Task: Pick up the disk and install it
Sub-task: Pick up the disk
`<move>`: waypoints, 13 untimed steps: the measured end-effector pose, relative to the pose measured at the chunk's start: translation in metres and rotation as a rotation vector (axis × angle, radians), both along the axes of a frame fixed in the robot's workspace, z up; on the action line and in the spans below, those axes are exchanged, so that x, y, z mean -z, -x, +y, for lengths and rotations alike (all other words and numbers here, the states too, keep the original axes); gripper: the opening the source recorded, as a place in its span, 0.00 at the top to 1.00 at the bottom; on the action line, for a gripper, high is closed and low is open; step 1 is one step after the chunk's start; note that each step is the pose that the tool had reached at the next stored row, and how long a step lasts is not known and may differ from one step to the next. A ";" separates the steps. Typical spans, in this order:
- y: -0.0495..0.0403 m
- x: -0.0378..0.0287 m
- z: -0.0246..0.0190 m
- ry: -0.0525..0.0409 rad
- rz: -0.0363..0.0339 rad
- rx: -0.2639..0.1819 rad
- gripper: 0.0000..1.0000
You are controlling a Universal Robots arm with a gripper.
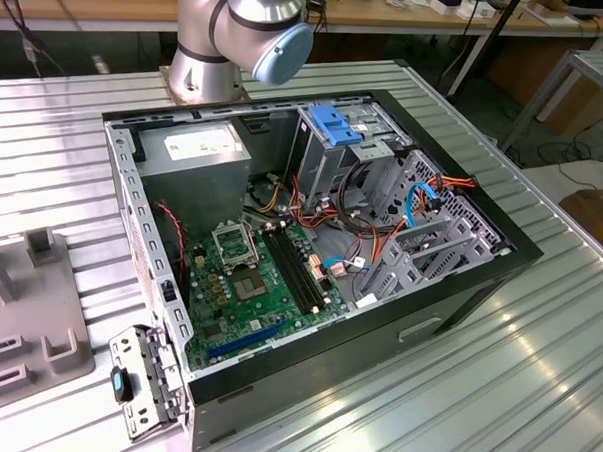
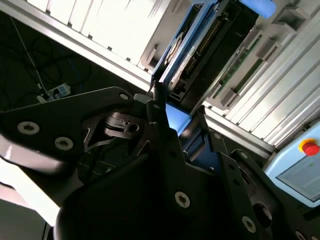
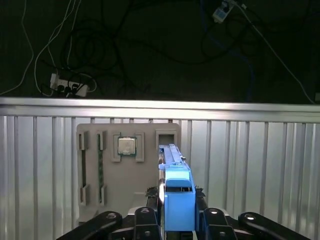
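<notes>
disk (image 3: 173,156) stands on edge, long axis pointing straight away from the gripper (image 3: 178,202), which clamps its sides.

The arm (image 1: 240,33) is cut off by the upper edge of the exterior view. In the first wrist view the claw (image 3: 178,215) hides the near end of the disk (image 3: 175,185).

No legible text found. The white label (image 1: 197,141) on the power supply (image 1: 183,186) carries print too fine to read; the processor (image 3: 126,146) markings likewise.
</notes>
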State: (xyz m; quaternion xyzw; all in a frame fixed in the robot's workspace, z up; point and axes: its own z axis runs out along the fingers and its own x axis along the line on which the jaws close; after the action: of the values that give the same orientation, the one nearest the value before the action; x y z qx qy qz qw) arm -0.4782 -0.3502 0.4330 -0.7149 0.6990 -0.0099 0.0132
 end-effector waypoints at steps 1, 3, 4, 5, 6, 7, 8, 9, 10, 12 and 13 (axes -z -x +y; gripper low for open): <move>0.0000 -0.0039 0.0000 0.0000 -0.0010 0.000 0.64; 0.0000 -0.0123 0.0000 0.0000 -0.0031 0.000 0.64; 0.0000 -0.0162 0.0000 0.0000 -0.0039 0.000 0.64; 0.0000 -0.0219 0.0000 0.0000 -0.0057 0.000 0.64; 0.0000 -0.0276 0.0000 -0.0001 -0.0079 0.000 0.64; 0.0000 -0.0316 0.0000 -0.0001 -0.0096 0.000 0.64; 0.0000 -0.0371 0.0000 0.0000 -0.0109 0.000 0.64; 0.0000 -0.0401 0.0000 -0.0001 -0.0115 0.000 0.64; 0.0000 -0.0437 0.0000 -0.0004 -0.0121 0.000 0.64; 0.0000 -0.0509 0.0000 -0.0010 -0.0136 0.000 0.64; 0.0000 -0.0541 0.0000 -0.0011 -0.0145 0.000 0.64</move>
State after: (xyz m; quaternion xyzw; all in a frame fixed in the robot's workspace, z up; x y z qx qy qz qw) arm -0.4782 -0.3502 0.4871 -0.7148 0.6989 -0.0147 0.0187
